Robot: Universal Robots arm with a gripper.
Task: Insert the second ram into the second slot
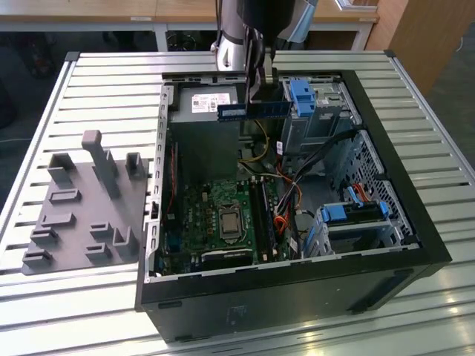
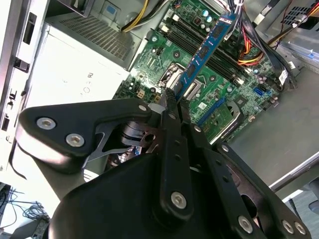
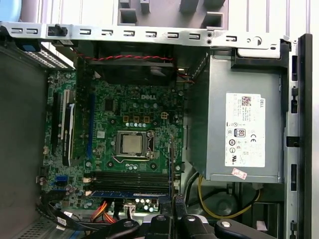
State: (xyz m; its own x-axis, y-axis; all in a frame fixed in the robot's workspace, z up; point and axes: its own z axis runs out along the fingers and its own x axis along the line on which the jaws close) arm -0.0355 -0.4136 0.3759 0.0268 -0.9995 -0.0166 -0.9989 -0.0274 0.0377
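My gripper [image 1: 256, 100] hangs above the open computer case [image 1: 415, 222], shut on the second ram [image 1: 254, 110], a thin blue stick held level over the power supply end. In the second wrist view the second ram [image 2: 204, 50] sticks out from my gripper [image 2: 173, 97] over the green motherboard [image 2: 164, 55]. The first wrist view shows the second ram edge-on [image 3: 172, 169] above my gripper [image 3: 173, 211]. The dark memory slots [image 1: 261, 215] [image 3: 129, 179] lie well below the stick, beside the processor socket [image 3: 132, 144]. A blue strip [image 3: 129, 193] runs along one slot. Which slot is the second slot I cannot tell.
The grey power supply [image 3: 244, 129] sits beside the motherboard. Blue drive latches [image 1: 303, 96] and a second drive bay [image 1: 356, 215] stand at the exterior view's right, with orange and black cables [image 1: 286, 215] near the slots. A grey fixture plate [image 1: 82, 200] lies outside the case.
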